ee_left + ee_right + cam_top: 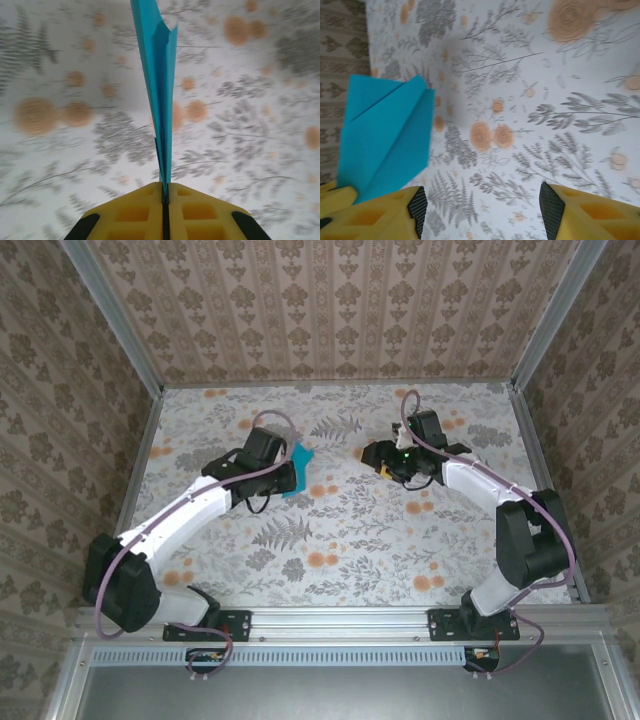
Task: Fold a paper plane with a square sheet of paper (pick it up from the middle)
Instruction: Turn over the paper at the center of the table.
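- While my left arm stretches from the near left corner toward mid-surface [350, 540], its end effector [165, 192] is pressed together on the folded teal paper [160, 90], held edge-on above the floral pattern.
- My right arm bends in from the near right, elbow out right.
- Its end effector [482, 215] hangs fingers apart, near the paper's right.

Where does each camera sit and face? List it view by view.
Top external: above and behind the bases, looking down at the table; both arms, left gripper and right gripper show.
Left wrist: on the left arm, looking along the folded teal paper pinched in its shut left gripper.
Right wrist: on the right arm, looking down at the table past its open right gripper.
Shared: all three see the paper and table.
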You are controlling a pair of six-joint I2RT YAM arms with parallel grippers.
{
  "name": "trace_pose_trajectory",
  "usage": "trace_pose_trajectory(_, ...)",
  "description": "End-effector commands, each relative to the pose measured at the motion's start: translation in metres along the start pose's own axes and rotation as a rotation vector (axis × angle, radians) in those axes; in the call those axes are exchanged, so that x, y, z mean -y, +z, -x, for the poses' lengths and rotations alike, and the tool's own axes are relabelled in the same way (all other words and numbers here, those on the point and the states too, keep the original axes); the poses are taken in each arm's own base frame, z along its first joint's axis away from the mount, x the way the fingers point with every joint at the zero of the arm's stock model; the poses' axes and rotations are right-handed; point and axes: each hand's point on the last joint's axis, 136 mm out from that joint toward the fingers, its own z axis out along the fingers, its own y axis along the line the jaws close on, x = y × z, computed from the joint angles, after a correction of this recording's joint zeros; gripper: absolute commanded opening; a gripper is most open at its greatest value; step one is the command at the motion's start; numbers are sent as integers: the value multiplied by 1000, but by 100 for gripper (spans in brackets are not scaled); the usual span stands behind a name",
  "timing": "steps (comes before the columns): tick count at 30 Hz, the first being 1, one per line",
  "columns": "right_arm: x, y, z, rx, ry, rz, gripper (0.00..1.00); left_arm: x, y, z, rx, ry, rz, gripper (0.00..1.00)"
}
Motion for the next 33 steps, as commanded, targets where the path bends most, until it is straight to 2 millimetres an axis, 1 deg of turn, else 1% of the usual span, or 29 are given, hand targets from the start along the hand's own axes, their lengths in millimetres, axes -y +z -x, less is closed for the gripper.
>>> trace_pose_trajectory(1,20,-10,-4,35,-23,-120,66,-54,-15,-14,-79,173,390,9)
trace_pose_trajectory(3,25,-13,-4,51,-21,-147,66,-58,-16,-10,-81,222,493,9)
trace_pose_trajectory(5,31,-16,-3,69,-17,-177,66,-59,-11,-11,-103,254,572,9)
trace_pose_trajectory(6,33,-18,-4,76,-17,-185,66,-57,-8,-10,-109,270,589,9)
trace_pose_trajectory(8,39,-20,-4,90,-11,-213,66,-51,3,-11,-122,296,627,8)
trace_pose_trajectory(12,51,-22,-7,106,5,-258,66,-29,35,-14,-150,305,600,11)
trace_pose_trajectory(14,57,-23,-9,109,16,-275,66,-13,54,-19,-171,295,542,18)
trace_pose_trajectory(17,62,-23,-11,115,25,-285,66,17,79,-26,-190,261,393,35)
trace_pose_trajectory(20,65,-23,-14,113,32,-283,66,38,93,-29,-197,218,250,50)
trace_pose_trajectory(22,65,-22,-14,113,31,-274,66,45,95,-28,-192,189,179,58)
trace_pose_trajectory(25,57,-17,-16,98,15,-228,64,47,91,-21,-166,137,95,69)
trace_pose_trajectory(27,44,-11,-19,84,-12,-186,61,44,84,-14,-129,96,45,78)
trace_pose_trajectory(28,34,-6,-22,74,-36,-160,59,39,79,-11,-109,71,26,81)
trace_pose_trajectory(30,12,6,-33,46,-93,-118,55,25,71,-5,-70,17,14,86)
trace_pose_trajectory(33,-21,29,-55,-6,-186,-84,51,-8,62,-3,-41,-78,35,88)
